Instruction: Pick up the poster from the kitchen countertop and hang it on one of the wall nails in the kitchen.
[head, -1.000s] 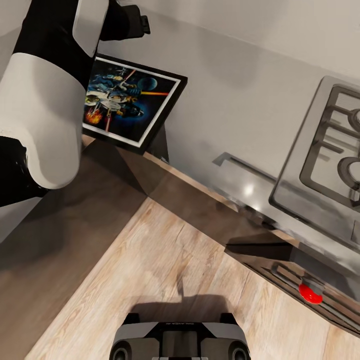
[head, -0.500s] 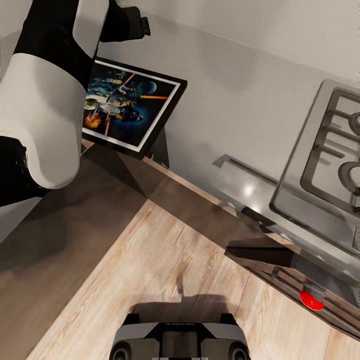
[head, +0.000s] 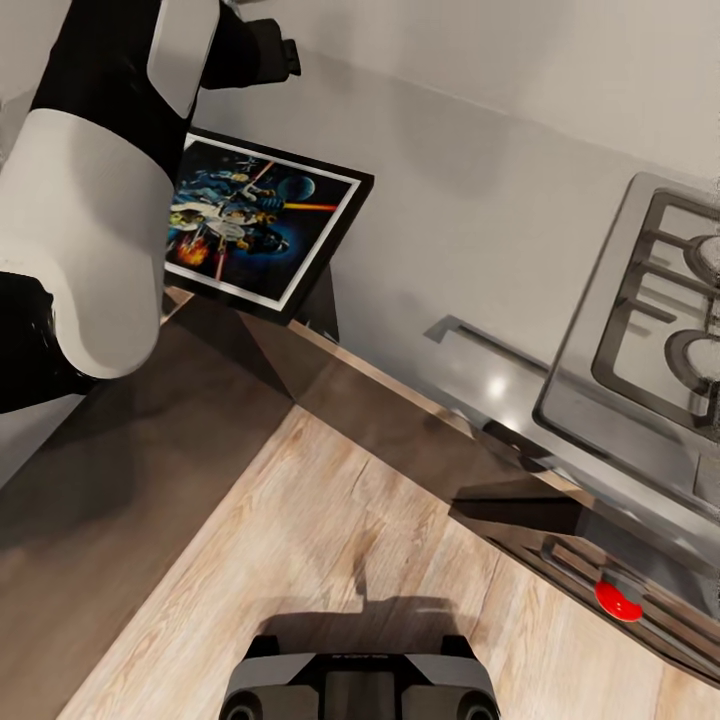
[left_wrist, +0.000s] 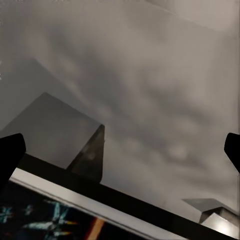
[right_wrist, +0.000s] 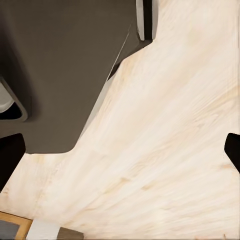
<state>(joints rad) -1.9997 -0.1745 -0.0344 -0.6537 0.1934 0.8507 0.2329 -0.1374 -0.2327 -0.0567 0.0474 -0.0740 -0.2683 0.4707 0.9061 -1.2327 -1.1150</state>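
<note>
Nearest me in the head view is the front of my own base (head: 358, 680), standing on pale wooden floor (head: 330, 540). Just past it run the dark glossy cabinet fronts (head: 150, 440), with a red knob (head: 618, 598) low on the right side below the steel gas hob (head: 650, 350).

My left arm (head: 95, 200) reaches up along the left side, white and black, over the kitchen countertop (head: 470, 230), which spreads light grey toward the wall. The poster (head: 255, 225) lies at the counter's front edge beside that arm, one corner jutting past the edge over the cabinet fronts; the arm covers its left part.

Looking along my left gripper (left_wrist: 120, 150), its two dark fingertips sit far apart at the frame's edges, so the pincer is spread wide and grips nothing. The poster's black frame and white border (left_wrist: 85, 205) lie close under it, with grey counter beyond.

My right gripper (right_wrist: 120, 150) is likewise spread wide and empty, its fingertips at the frame's edges, over wooden floor (right_wrist: 165, 150) and a dark rounded part of my body (right_wrist: 65, 70).
</note>
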